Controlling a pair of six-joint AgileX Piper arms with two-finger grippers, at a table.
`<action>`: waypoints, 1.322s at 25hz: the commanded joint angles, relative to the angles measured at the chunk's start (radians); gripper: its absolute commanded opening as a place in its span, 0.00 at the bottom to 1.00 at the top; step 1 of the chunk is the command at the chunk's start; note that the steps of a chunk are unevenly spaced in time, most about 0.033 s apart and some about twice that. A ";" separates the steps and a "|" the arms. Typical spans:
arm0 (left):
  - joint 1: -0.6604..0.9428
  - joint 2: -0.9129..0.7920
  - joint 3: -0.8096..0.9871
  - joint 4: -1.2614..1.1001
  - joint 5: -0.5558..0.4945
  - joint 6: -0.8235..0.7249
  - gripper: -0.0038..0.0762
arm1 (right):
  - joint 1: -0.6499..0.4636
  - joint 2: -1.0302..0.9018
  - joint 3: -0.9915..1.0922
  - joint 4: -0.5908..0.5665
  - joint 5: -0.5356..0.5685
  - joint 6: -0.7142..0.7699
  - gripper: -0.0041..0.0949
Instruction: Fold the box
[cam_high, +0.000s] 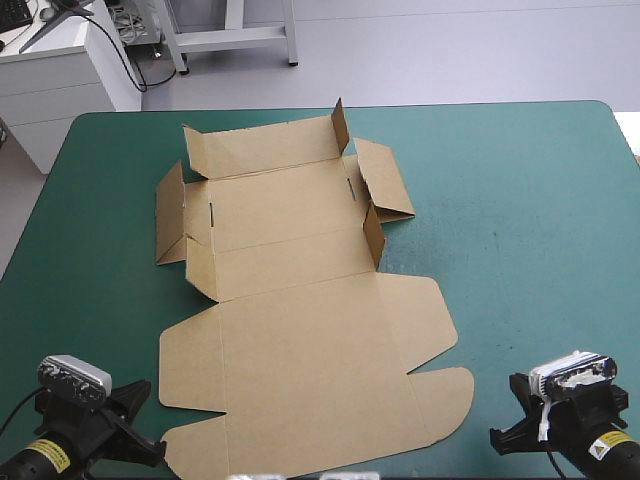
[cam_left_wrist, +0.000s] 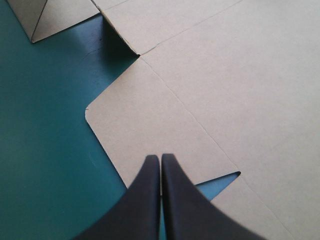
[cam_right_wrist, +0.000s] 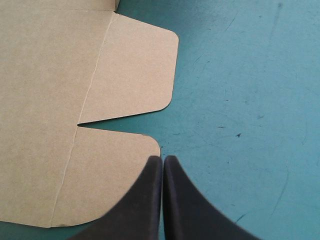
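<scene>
The brown box (cam_high: 300, 300) lies as a cut sheet on the teal-green cover, its far half with short walls and side flaps partly raised, its near half flat. My left gripper (cam_high: 140, 440) is at the near left corner, shut and holding nothing. In the left wrist view its fingertips (cam_left_wrist: 160, 159) hang over the rounded left side flap (cam_left_wrist: 150, 130). My right gripper (cam_high: 505, 435) waits shut at the near right, beside the sheet. In the right wrist view its tips (cam_right_wrist: 162, 160) point just past the rounded near-right flap (cam_right_wrist: 112, 175), over bare cover.
A white cabinet (cam_high: 60, 70) stands beyond the table's far left corner. Bare teal-green cover (cam_high: 530, 230) stretches to the right of the box, and a narrower strip (cam_high: 90, 300) lies to its left.
</scene>
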 joint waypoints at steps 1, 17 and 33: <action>-0.003 0.010 -0.026 -0.007 -0.063 -0.006 0.04 | 0.003 0.019 -0.026 0.027 -0.048 -0.014 0.03; -0.003 0.010 -0.026 -0.007 -0.067 -0.006 0.04 | 0.003 0.293 -0.279 -0.022 -0.064 -0.011 0.03; -0.003 0.010 -0.026 -0.007 -0.067 -0.006 0.04 | 0.017 0.890 -0.854 -0.025 0.088 0.044 0.04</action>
